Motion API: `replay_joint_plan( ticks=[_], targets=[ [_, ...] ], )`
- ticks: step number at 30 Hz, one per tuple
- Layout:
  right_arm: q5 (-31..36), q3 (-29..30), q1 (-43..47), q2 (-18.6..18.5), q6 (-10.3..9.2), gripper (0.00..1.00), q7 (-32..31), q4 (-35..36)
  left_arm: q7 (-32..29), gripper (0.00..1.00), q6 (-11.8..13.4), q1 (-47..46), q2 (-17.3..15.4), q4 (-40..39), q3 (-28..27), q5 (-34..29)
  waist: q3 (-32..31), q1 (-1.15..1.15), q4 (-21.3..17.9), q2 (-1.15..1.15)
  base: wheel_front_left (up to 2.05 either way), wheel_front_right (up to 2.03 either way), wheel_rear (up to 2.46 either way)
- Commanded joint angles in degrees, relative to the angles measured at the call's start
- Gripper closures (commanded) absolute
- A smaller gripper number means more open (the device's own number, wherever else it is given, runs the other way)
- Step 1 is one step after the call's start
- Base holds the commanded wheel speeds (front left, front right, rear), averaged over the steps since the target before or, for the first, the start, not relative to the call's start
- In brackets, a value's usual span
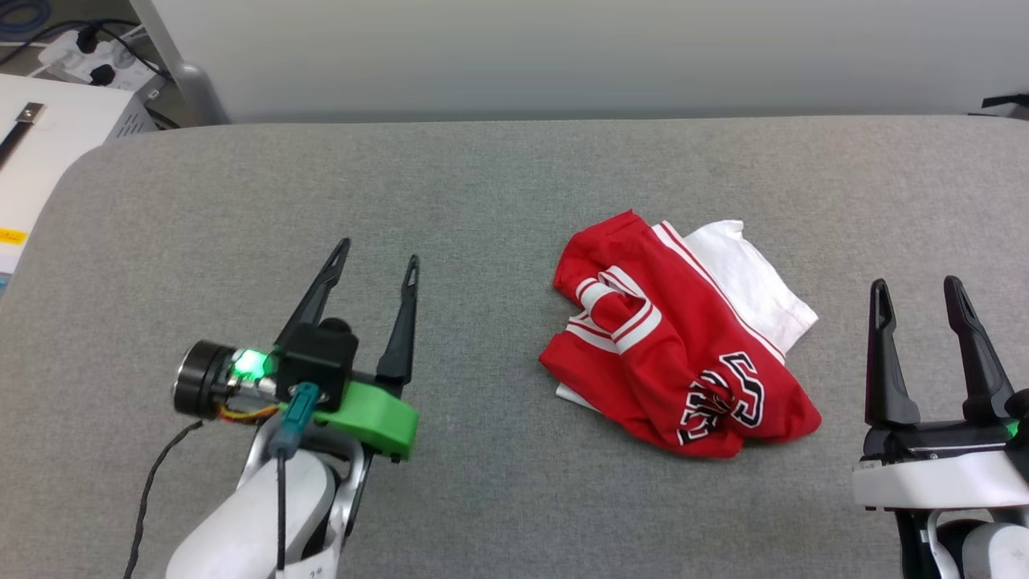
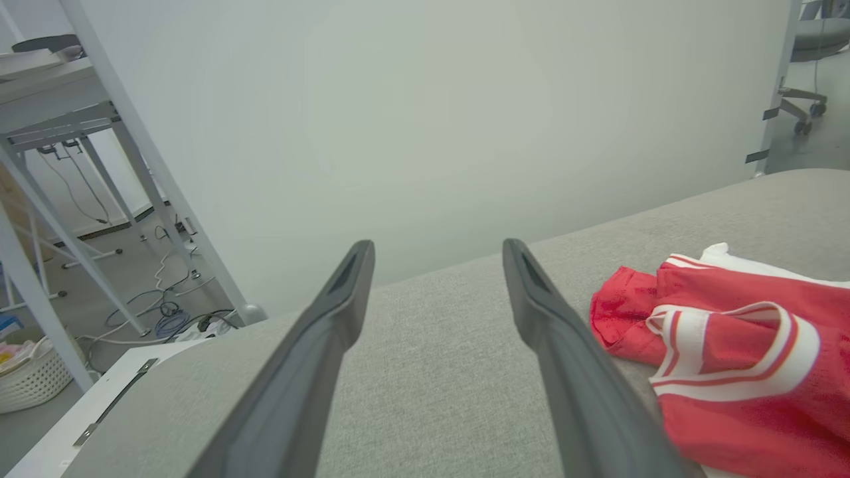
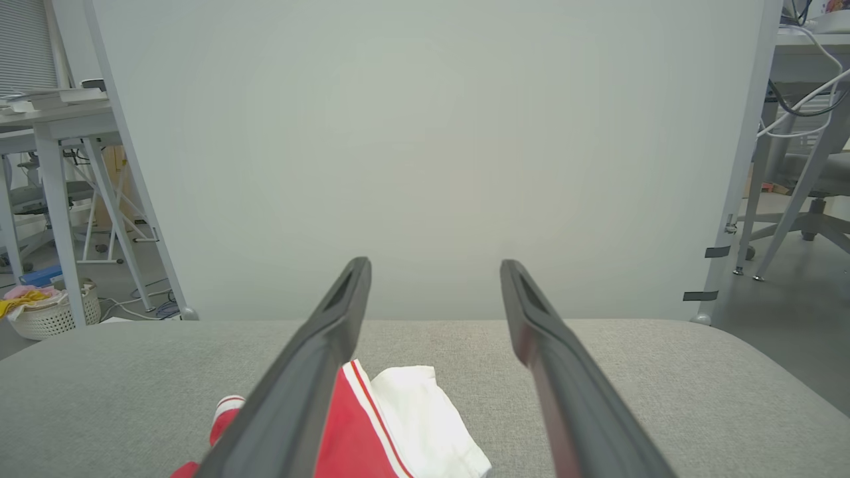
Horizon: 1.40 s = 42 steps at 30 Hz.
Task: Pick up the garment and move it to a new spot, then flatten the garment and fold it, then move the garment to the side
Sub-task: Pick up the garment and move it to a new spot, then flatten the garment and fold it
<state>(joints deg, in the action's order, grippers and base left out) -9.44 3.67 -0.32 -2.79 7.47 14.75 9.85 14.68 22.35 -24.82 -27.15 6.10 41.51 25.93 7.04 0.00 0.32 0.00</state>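
Observation:
The garment (image 1: pixel 675 338) is a red jersey with a white sleeve, striped trim and black lettering. It lies crumpled in a heap on the grey padded table (image 1: pixel 498 177), right of centre. My left gripper (image 1: pixel 378 259) stands open to its left, well apart from it, with nothing between the fingers. My right gripper (image 1: pixel 918 289) is open near the table's right edge, just right of the heap. The garment (image 2: pixel 737 372) fills the lower right corner of the left wrist view, beside my left gripper (image 2: pixel 438 249). In the right wrist view the garment (image 3: pixel 398 431) lies low, left of my right gripper (image 3: pixel 435 265).
A pale wall panel (image 1: pixel 563 56) stands behind the table. White equipment (image 1: pixel 48 129) with cables sits off the table's far left corner. Desk frames (image 2: pixel 60 199), a white basket (image 2: pixel 30 378) and floor cables show beyond the left edge; a chair (image 3: pixel 810 212) stands at the right.

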Motion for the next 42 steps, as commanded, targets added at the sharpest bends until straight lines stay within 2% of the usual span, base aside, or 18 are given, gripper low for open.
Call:
replay_joint_plan(
  ticks=[1,5,9,14,22,23,33,42],
  targets=[
    [0.38,0.19,0.92,-0.09,0.02,0.00,0.25,-0.42,0.30,0.00,0.70,2.39,0.04,-0.73,-1.61,-1.15,-1.30,0.00,1.17,0.00,0.00,0.00,0.00],
    [1.04,0.19,1.80,-0.09,0.02,0.00,0.25,-1.79,0.30,0.00,1.69,9.79,1.45,-3.01,-8.50,-4.25,-2.19,0.00,1.44,0.00,0.00,0.00,0.00],
    [1.78,-0.19,2.91,-0.09,0.02,0.00,0.25,-3.58,0.31,0.00,0.25,15.93,3.66,-4.18,-13.84,-7.17,-3.15,0.00,1.50,0.00,0.00,0.00,0.00],
    [2.61,-1.36,4.52,-0.09,0.02,0.00,0.25,-5.64,0.31,0.00,-3.66,21.41,7.05,-4.17,-19.58,-10.26,-3.95,0.00,1.32,0.00,0.00,0.00,0.00],
    [3.50,-4.21,6.77,-0.09,0.02,0.00,0.25,-7.94,0.31,0.00,-9.08,26.02,11.93,-3.82,-25.70,-14.50,-5.14,0.00,1.31,0.00,0.00,0.00,0.00],
    [3.52,-4.72,7.35,-0.09,0.02,0.00,0.25,-8.44,0.31,0.00,-10.78,26.96,13.57,-3.51,-27.49,-15.88,-5.29,0.00,1.38,0.00,0.00,0.00,0.00],
    [3.49,-5.23,7.83,-0.09,0.02,0.00,0.25,-9.09,0.31,0.00,-14.60,28.94,17.09,-2.69,-31.82,-19.34,-5.53,0.00,1.37,0.00,0.00,0.00,0.00],
    [3.67,-5.06,7.35,-0.09,0.02,0.00,0.25,-9.13,0.31,0.00,-16.91,29.22,19.07,-2.36,-34.39,-21.25,-5.56,0.00,1.39,0.00,0.00,0.00,0.00]
  ],
)
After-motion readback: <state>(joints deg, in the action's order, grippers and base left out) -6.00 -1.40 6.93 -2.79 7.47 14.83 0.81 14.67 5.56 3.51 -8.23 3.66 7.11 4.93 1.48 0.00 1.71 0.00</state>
